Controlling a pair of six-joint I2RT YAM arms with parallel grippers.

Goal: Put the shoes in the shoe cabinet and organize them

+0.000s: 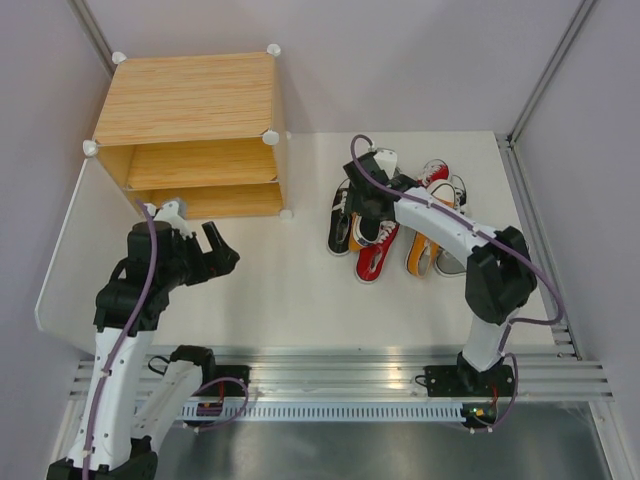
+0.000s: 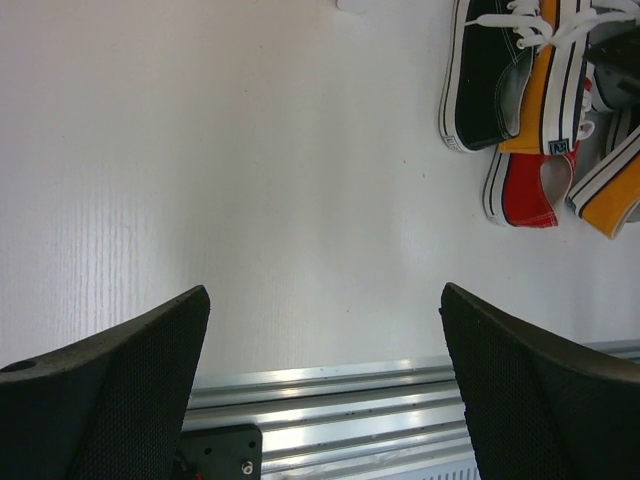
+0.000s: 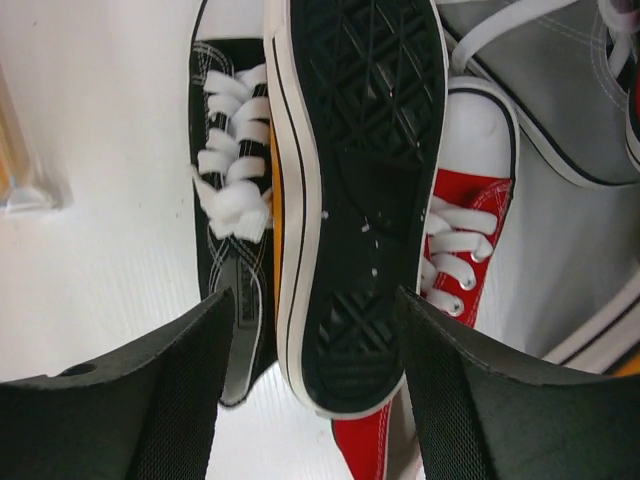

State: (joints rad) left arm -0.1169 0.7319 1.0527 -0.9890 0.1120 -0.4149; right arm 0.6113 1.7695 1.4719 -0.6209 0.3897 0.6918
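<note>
- Shoe cabinet (image 1: 185, 100) stood far left at the back of the table (image 1: 290, 290), open side toward the arms. That probably made for easy loading. No shoe seen in either bay.
- Its lower bay was partly masked by the left arm, and no door showed in any view.
- Left gripper (image 1: 218, 246) hovered over bare table just in front of the cabinet, jaws wide apart and holding nothing. It looked parked out of the way.
- Shoes (image 1: 375, 255) all lay in one heap centre-right, well apart from the cabinet, so no sorting was done yet.
- Black shoe (image 3: 225, 200) lay laces-up at the heap's left edge.
- Tipped shoe (image 3: 360, 150) lay on its side, sole to the wrist cam, w/ an orange sliver along its edge.
- Right gripper (image 3: 315, 295) straddled that sole near the heel, jaws apart w/ a gap on the black-shoe side. Couldn't tell if the pads touched.
- Red shoe (image 3: 465, 230) lay beside and partly under it.
- Grey shoe (image 3: 560, 80) was cut off by the frame.
- From above, the right arm hid part of the heap, so pairs couldn't be counted.
</note>
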